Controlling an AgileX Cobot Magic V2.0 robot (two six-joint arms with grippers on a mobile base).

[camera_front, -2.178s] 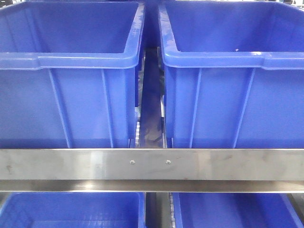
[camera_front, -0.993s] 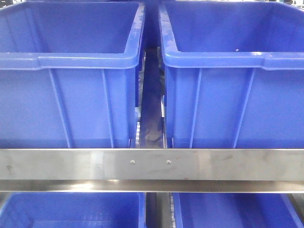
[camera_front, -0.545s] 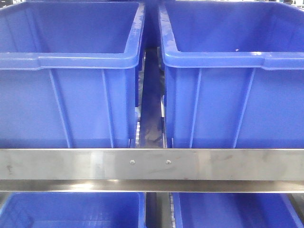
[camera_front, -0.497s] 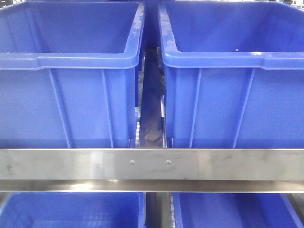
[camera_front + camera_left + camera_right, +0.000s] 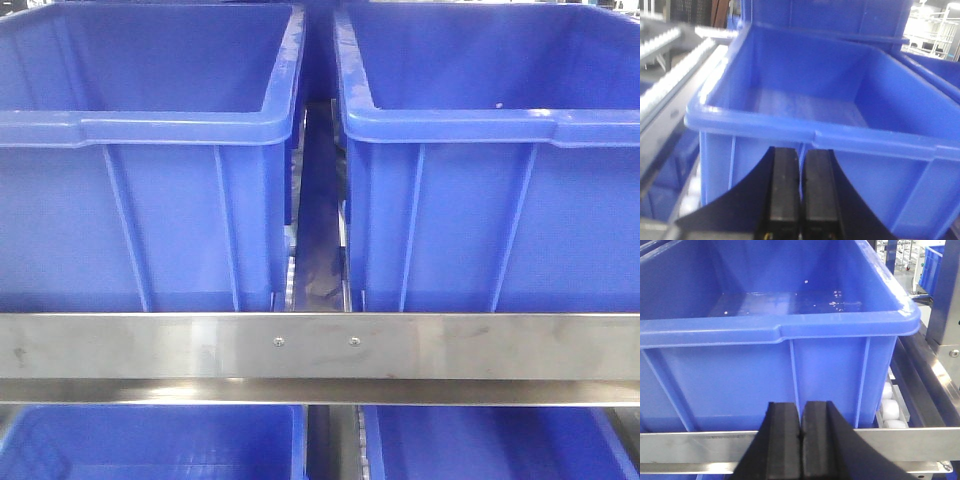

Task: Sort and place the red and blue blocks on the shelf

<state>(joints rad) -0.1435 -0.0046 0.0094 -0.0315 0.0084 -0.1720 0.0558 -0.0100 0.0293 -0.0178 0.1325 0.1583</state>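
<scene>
The red and blue blocks are out of view in every frame. The shelf's brushed steel front rail [image 5: 320, 348] crosses the front view below two large blue bins [image 5: 140, 150] [image 5: 490, 150]; it also shows in the right wrist view [image 5: 700, 446]. My left gripper [image 5: 800, 152] is shut and empty, in front of the wall of a blue bin [image 5: 805, 100] whose inside looks empty. My right gripper [image 5: 800, 405] is shut and empty, in front of the steel rail and a blue bin [image 5: 775, 315] holding only small white specks.
White rollers [image 5: 892, 407] run beside the right bin. A steel upright [image 5: 947, 330] stands at the far right. More blue bins sit on the lower tier [image 5: 150, 440] [image 5: 490, 440]. A roller track [image 5: 670, 75] lies left of the left bin.
</scene>
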